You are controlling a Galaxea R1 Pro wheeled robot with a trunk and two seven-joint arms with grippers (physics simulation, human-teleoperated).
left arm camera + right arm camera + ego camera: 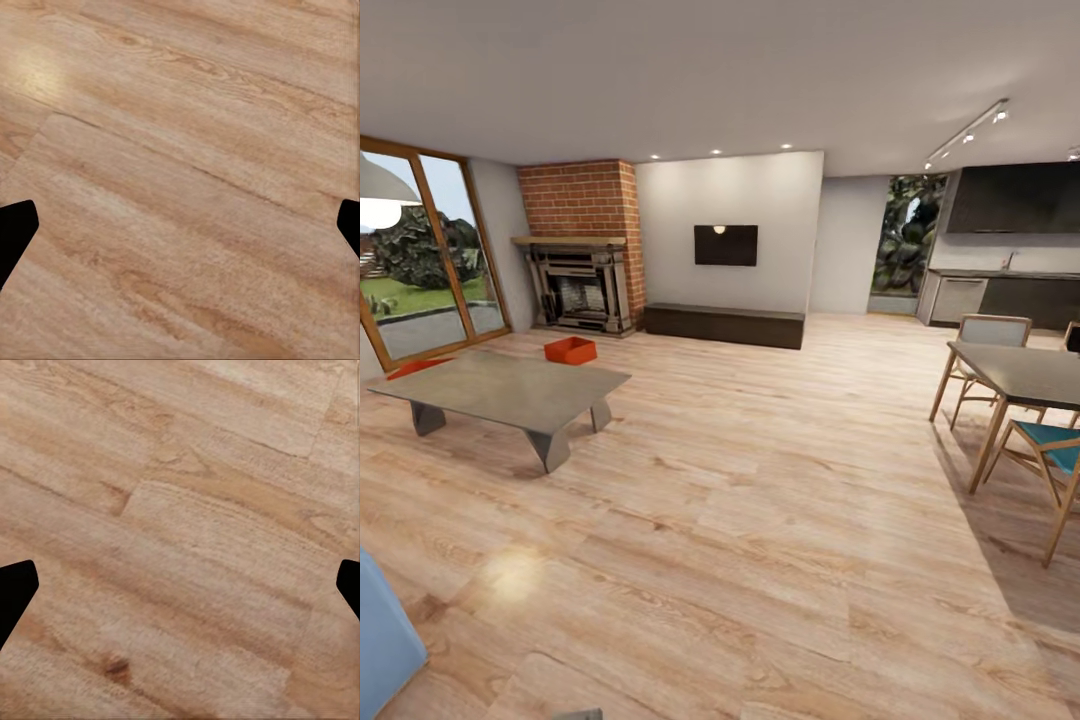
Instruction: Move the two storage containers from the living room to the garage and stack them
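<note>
Wood-plank floor (760,520), two red-orange bins (570,350) far

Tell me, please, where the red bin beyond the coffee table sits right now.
In the head view the bin sits on the wood floor at left, just behind the grey coffee table and in front of the brick fireplace.

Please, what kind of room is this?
Probably an open-plan living room: a red brick fireplace, a dark wall-mounted television and a low grey coffee table on light wood-plank flooring.
</note>
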